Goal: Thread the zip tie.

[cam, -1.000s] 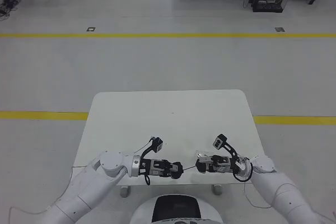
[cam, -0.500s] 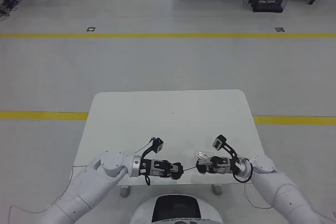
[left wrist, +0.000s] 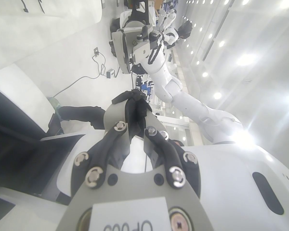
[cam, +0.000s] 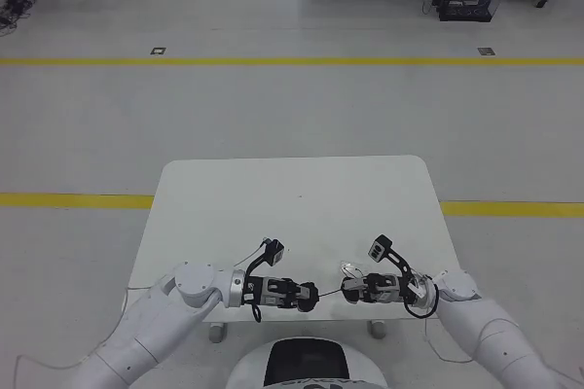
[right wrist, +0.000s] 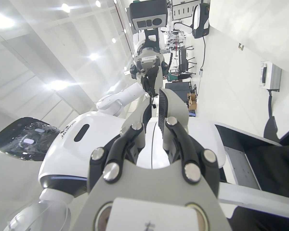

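The grey floor (cam: 292, 112) takes up the upper half of the top view. Two yellow lines (cam: 292, 61) cross it, one near the top edge and one passing behind the worktop. The white worktop (cam: 292, 194), with rounded corners, sits in the middle of the frame. The left arm (cam: 175, 301) comes in from the lower left corner and the right arm (cam: 477, 316) from the lower right. They point at each other along the worktop's lower edge, just below the centre of the frame. The left claw (cam: 308, 292) and the right claw (cam: 348, 289) face tip to tip, near each other but apart. The left claw is closed on the zip tie; in the left wrist view its dark pads (left wrist: 134, 114) are pressed together, with a black bit poking out at the tips. The right claw stands narrowly parted; in the right wrist view its ribbed pad (right wrist: 162, 104) shows a slim gap to the opposite finger. The zip tie (cam: 328, 289), thin and black, spans the short space between the two claws at the lower centre of the top view. In the right wrist view it runs from the left claw's tips, mid-frame, down to the right claw's tips. A small black block sits on it just at that gap, and whether the right claw's pads touch it cannot be told.
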You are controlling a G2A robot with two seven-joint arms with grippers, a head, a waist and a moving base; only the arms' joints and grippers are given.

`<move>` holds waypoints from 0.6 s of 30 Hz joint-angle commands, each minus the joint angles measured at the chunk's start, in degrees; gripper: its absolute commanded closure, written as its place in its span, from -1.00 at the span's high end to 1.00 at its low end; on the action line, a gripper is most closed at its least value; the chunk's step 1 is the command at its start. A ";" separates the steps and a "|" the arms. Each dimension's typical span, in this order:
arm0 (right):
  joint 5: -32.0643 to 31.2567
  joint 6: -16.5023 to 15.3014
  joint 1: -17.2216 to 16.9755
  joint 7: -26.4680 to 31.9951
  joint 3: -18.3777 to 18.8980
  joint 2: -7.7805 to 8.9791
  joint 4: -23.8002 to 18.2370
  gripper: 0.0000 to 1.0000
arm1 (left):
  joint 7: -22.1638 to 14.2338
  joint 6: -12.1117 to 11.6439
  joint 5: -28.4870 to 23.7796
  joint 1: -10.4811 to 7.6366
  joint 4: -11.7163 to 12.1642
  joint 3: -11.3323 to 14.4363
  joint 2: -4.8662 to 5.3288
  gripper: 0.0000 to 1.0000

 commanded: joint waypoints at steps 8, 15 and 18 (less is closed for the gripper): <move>-0.18 0.00 0.01 0.00 0.07 0.09 0.07 -0.74 | 0.03 -0.28 -0.75 -0.36 0.35 0.56 0.10 -1.00; -0.40 0.00 -0.07 0.00 0.40 0.06 -0.05 -0.76 | -0.15 -0.43 -0.99 -0.74 0.73 1.08 0.16 -1.00; -0.55 0.00 -0.11 0.00 0.47 0.05 -0.14 -0.80 | -0.24 -0.46 -1.07 -0.92 0.85 1.28 0.18 -1.00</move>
